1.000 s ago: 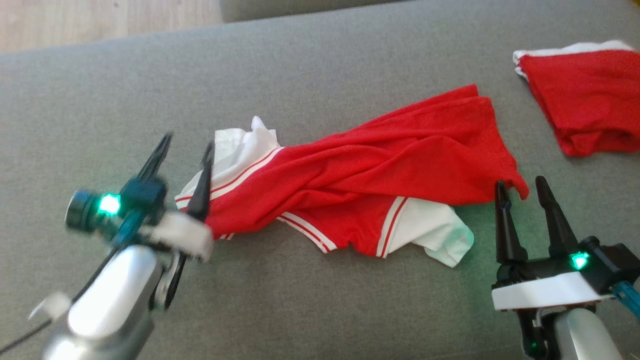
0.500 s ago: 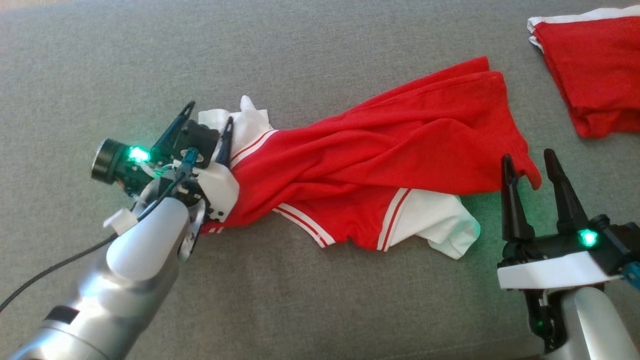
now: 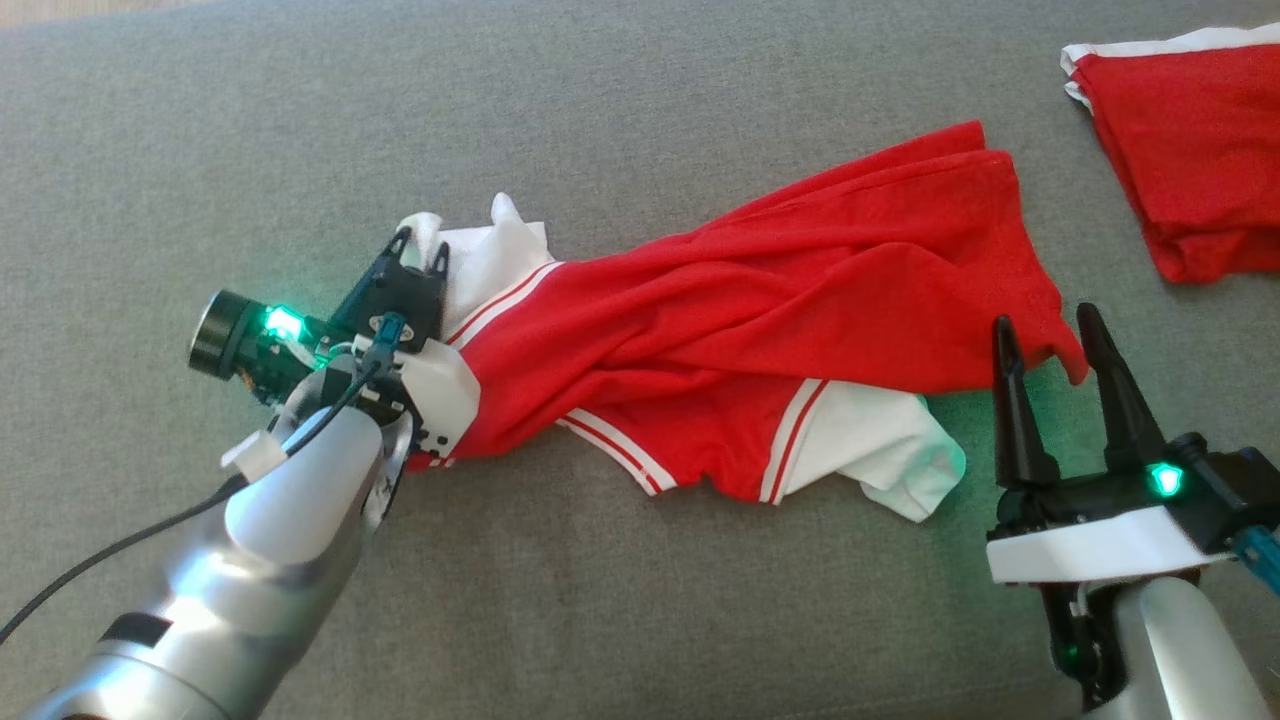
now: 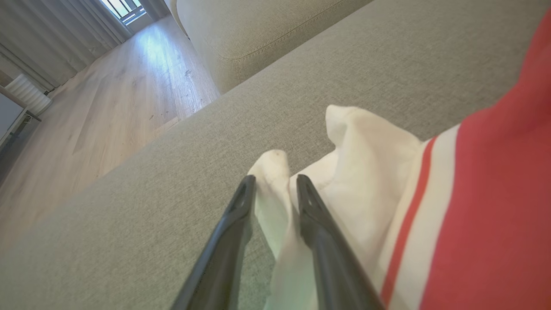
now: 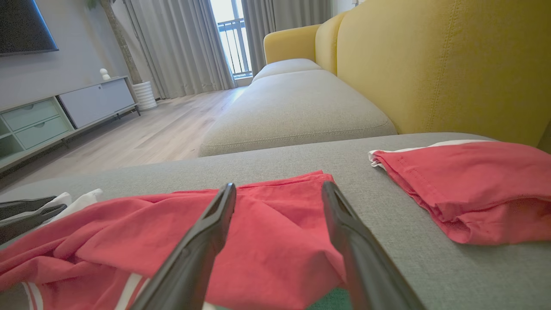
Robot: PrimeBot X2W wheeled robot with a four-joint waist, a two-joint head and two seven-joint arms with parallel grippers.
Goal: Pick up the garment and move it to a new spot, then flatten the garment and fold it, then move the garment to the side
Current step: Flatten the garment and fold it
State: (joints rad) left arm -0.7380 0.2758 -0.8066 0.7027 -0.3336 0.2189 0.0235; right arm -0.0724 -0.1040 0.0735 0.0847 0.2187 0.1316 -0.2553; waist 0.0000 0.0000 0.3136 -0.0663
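Observation:
The garment (image 3: 760, 320), a red shirt with white sleeves and red-and-white striped trim, lies twisted and bunched across the grey sofa seat (image 3: 300, 120). My left gripper (image 3: 420, 243) sits at its left end, fingers closing around a fold of the white sleeve (image 4: 366, 150); the left wrist view shows that cloth between the two fingers of the left gripper (image 4: 274, 178). My right gripper (image 3: 1043, 320) stands open at the garment's right end, fingertips beside the red hem corner. The right wrist view shows the right gripper (image 5: 279, 186) with nothing between its fingers, just above the red cloth (image 5: 267, 232).
A second red garment (image 3: 1190, 150), folded, lies at the far right of the seat, near the yellow backrest (image 5: 430, 64). Another grey cushion (image 5: 297, 107) adjoins the seat. Wooden floor (image 4: 107, 86) lies beyond the seat's edge on the left.
My left gripper came down onto the white sleeve and its fingers went from wide apart to partly closed around the cloth. The head camera tilted down. The right gripper stayed open.

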